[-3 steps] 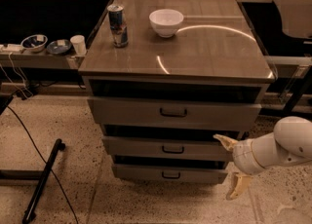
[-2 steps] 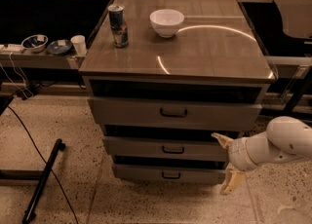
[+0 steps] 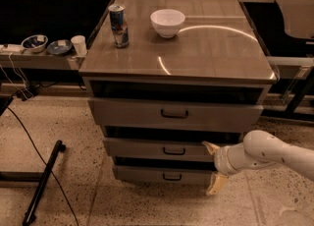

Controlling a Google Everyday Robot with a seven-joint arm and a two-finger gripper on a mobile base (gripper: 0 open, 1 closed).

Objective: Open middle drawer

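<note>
Warm light glares in an arc across the brown desk (image 3: 221, 53). Speckled terrazzo floor (image 3: 73, 131) below, a black bar (image 3: 44, 182) lying on it; cluttered side shelf (image 3: 34, 62) at left. The hand (image 3: 214, 166) hangs low right, fingers apart.

- The gripper (image 3: 214, 166), fingers spread, sits at the right end of the middle drawer (image 3: 142, 147); leftward, the way to its handle (image 3: 174, 151) is open.
- The floor (image 3: 147, 205) in front offers room; a black pole (image 3: 43, 183) lies well left.

I see dim amber light and an arc of glare on the bench (image 3: 221, 60); below its front, the gripper (image 3: 209, 167), jaws apart, looks pale.
</note>
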